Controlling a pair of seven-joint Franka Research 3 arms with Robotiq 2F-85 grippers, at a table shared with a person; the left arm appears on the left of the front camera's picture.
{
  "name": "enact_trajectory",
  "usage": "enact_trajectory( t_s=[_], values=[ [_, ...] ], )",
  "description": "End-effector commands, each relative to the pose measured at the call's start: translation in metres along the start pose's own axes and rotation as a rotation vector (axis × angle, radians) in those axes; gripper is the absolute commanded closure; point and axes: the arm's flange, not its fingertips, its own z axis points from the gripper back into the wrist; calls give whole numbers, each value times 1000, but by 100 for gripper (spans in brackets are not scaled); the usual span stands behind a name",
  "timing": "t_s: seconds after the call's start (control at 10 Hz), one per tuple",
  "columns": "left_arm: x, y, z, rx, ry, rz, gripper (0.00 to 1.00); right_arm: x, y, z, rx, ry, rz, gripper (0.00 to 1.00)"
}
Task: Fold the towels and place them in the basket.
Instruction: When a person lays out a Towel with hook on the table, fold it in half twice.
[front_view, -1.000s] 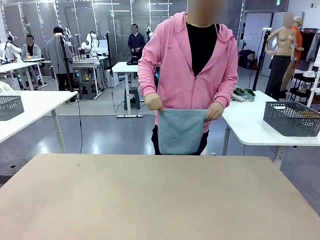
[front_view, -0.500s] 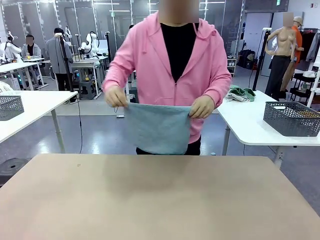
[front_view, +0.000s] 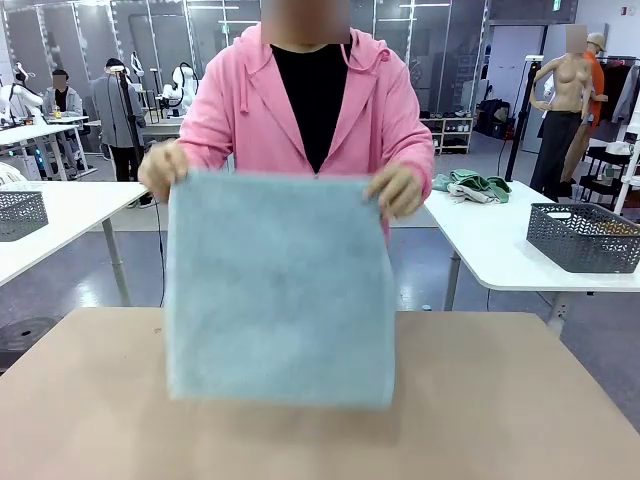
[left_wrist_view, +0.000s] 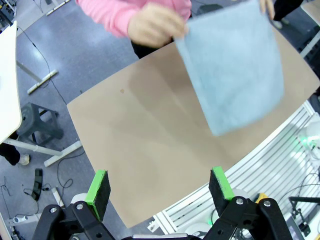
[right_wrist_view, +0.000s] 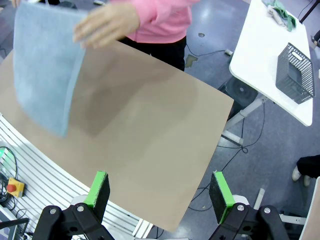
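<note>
A person in a pink hoodie holds a light blue-grey towel (front_view: 278, 290) spread out by its two top corners, hanging above the far half of the tan table (front_view: 500, 400). The same towel (left_wrist_view: 232, 62) appears in the left wrist view and, blurred, as the towel (right_wrist_view: 45, 60) in the right wrist view. My left gripper (left_wrist_view: 159, 187) is open, high above the table's near edge, with nothing between its fingers. My right gripper (right_wrist_view: 159, 189) is open too, also high over the table. A dark grey basket (front_view: 583, 236) stands on the white table at the right, as does the basket (right_wrist_view: 295, 73).
Green towels (front_view: 472, 185) lie bunched on the white table (front_view: 500, 250) at the right. Another grey basket (front_view: 20, 213) sits on a white table at the left. An aluminium rail frame (left_wrist_view: 280, 165) runs along the table's near side.
The person has stepped in, raised the towel and spread it wide over the table; a second ago it hung folded and narrow at waist height. Both grippers stay open.
</note>
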Motion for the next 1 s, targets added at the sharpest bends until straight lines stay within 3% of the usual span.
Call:
enact_trajectory(
  t_s=[0.0, 0.9],
  values=[
    [1, -1, 3, 7, 3, -7, 0, 0, 0, 1, 0, -3, -7, 0],
    [1, -1, 3, 7, 3, -7, 0, 0, 0, 1, 0, -3, -7, 0]
  ],
)
